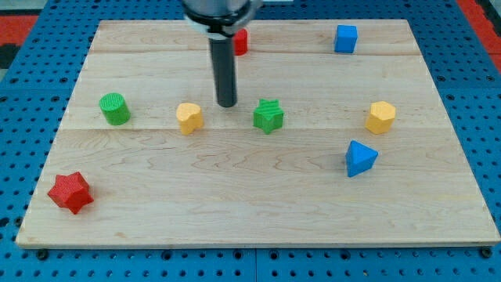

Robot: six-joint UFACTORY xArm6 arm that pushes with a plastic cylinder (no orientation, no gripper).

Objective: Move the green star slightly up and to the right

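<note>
The green star (268, 116) lies near the middle of the wooden board (258, 196). My tip (226, 103) is at the end of the dark rod, just to the view's left of the star and slightly above it, with a small gap between them. A yellow block (189, 117) lies to the left of the tip.
A green cylinder (115, 108) is at the left. A red star (70, 192) is at the bottom left. A red block (240, 41) is partly hidden behind the rod at the top. A blue cube (345, 38) is at the top right, a yellow hexagonal block (380, 117) at the right, a blue triangular block (359, 158) below it.
</note>
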